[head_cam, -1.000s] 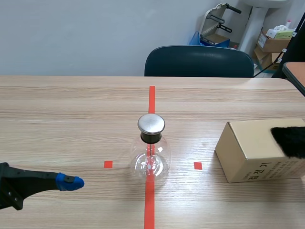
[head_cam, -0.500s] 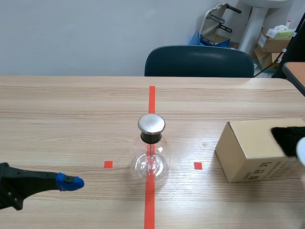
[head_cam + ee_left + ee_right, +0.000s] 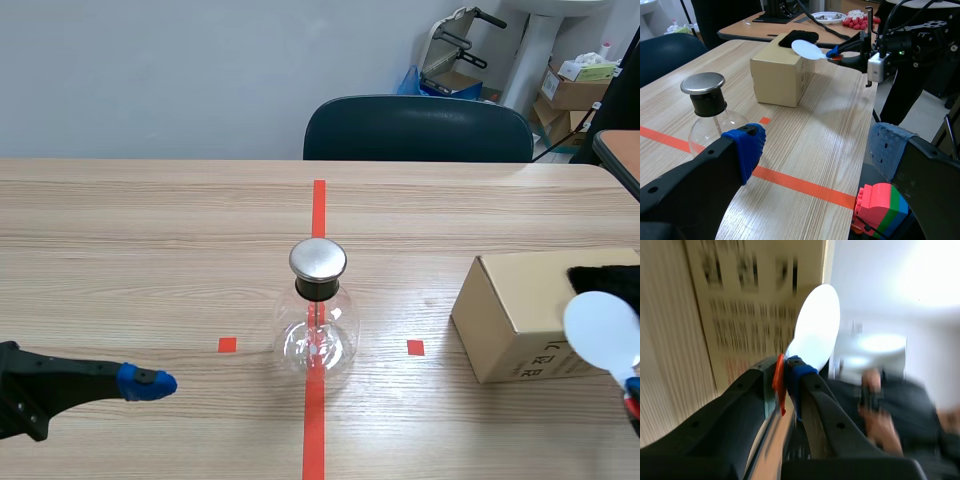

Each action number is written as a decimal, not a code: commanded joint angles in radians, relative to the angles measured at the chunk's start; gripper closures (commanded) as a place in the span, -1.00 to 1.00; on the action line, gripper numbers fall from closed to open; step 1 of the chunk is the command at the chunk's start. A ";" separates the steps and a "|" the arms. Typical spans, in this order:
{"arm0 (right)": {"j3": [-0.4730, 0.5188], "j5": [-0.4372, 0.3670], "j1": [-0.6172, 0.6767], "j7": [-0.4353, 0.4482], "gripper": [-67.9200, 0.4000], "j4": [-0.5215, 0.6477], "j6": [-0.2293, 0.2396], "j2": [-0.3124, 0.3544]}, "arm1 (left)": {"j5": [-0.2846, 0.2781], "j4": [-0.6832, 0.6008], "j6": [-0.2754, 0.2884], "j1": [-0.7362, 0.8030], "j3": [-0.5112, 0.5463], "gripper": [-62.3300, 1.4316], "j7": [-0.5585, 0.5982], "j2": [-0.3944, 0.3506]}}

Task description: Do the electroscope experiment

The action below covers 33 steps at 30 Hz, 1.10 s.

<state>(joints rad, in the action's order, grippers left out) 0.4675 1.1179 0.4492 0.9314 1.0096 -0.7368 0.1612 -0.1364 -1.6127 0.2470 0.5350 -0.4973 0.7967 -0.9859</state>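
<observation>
Cut off at the table's (image 3: 150,230) right edge
Box (image 3: 520,310) and black cloth (image 3: 598,277) run out of the scene view, partly behind the white disc (image 3: 602,333); box print is blurred unreadable in the right wrist view

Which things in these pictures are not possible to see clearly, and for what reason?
- Print on the box: blurred in the right wrist view; partly covered by the white disc in the scene view.
- What hangs inside the flask: too small in the scene view.
- Black cloth: cut off by the scene view's edge.
- Right hand: almost wholly beyond that edge.
</observation>
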 commanded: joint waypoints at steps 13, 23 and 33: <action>0.004 -0.011 -0.003 0.161 0.93 0.003 -0.046 0.016 | -0.010 -0.013 0.003 0.005 -0.006 -0.46 0.019 0.005; 0.004 -0.024 -0.003 -0.254 0.93 0.003 -0.046 0.015 | -0.010 -0.013 0.003 0.005 -0.006 -0.46 0.019 0.005; 0.004 -0.019 -0.003 0.133 0.93 0.003 -0.046 0.015 | -0.021 -0.013 0.003 0.005 -0.006 -0.46 0.019 0.006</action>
<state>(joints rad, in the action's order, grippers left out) 0.4694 1.1000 0.4465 1.0748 1.0096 -0.7368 0.1631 -0.1509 -1.6127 0.2470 0.5350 -0.4973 0.7975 -0.9859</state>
